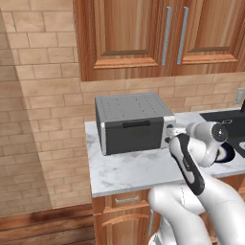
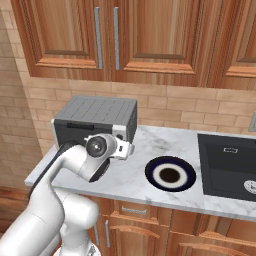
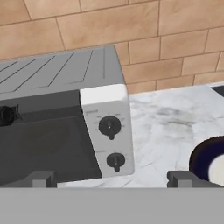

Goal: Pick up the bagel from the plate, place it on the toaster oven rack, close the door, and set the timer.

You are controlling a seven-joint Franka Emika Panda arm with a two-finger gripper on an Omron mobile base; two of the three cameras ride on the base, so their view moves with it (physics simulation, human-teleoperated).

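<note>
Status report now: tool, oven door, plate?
Tool open, empty, facing the knobs. Oven door shut. Plate bare, no bagel seen. Nothing in the way.

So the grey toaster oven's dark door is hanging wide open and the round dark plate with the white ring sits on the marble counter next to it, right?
Not quite. The dark door of the grey toaster oven is shut flat against its front, as the left base view shows. The rest holds: the round dark plate with the white ring sits on the marble counter beside it.

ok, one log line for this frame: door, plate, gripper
door: closed | plate: on counter, no bagel on it | gripper: open, empty, facing toaster oven knobs | timer: not yet touched
</note>
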